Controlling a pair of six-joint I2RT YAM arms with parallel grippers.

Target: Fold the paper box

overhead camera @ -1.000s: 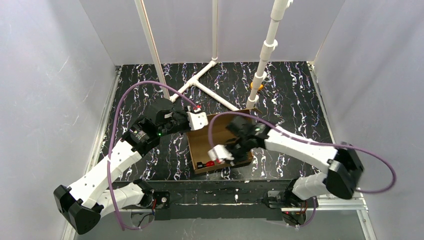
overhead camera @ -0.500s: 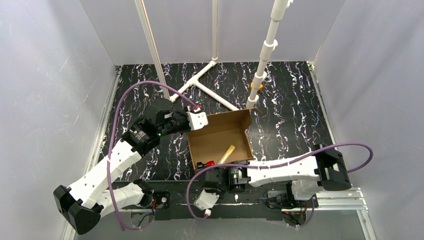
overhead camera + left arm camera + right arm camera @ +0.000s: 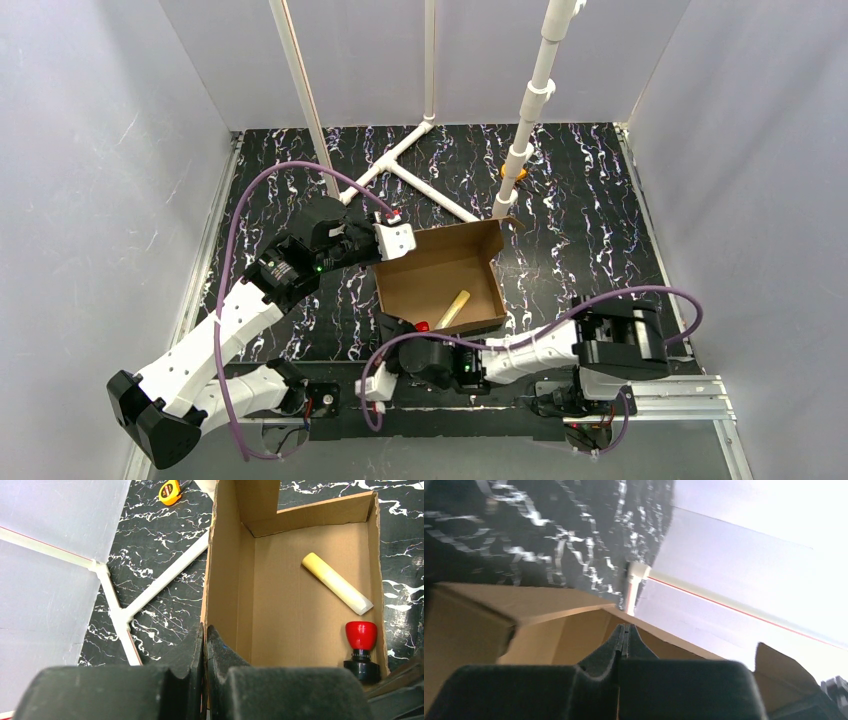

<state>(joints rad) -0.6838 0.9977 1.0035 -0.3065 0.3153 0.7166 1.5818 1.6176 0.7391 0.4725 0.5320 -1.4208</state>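
The paper box (image 3: 425,280) is a brown cardboard tray that lies open on the black marbled table. My left gripper (image 3: 392,243) is shut on the box's back wall (image 3: 222,575), one finger outside and one inside. A flap (image 3: 257,497) stands up at the far corner. Inside lie a yellow-white stick (image 3: 336,583) and a red-topped black stamp (image 3: 361,647). My right gripper (image 3: 395,328) hangs low at the box's near-left corner. Its fingertips (image 3: 624,630) are pressed together with nothing between them, and cardboard (image 3: 549,625) shows just beyond.
A white pipe frame (image 3: 420,165) lies on the table behind the box, with an upright white pole (image 3: 530,110) at the far right corner. An orange tape measure (image 3: 170,491) sits beside the pole's foot. White walls enclose the table on three sides.
My right arm has pulled out of the box and swung left to the box's near-left corner. The box and left gripper have not moved.
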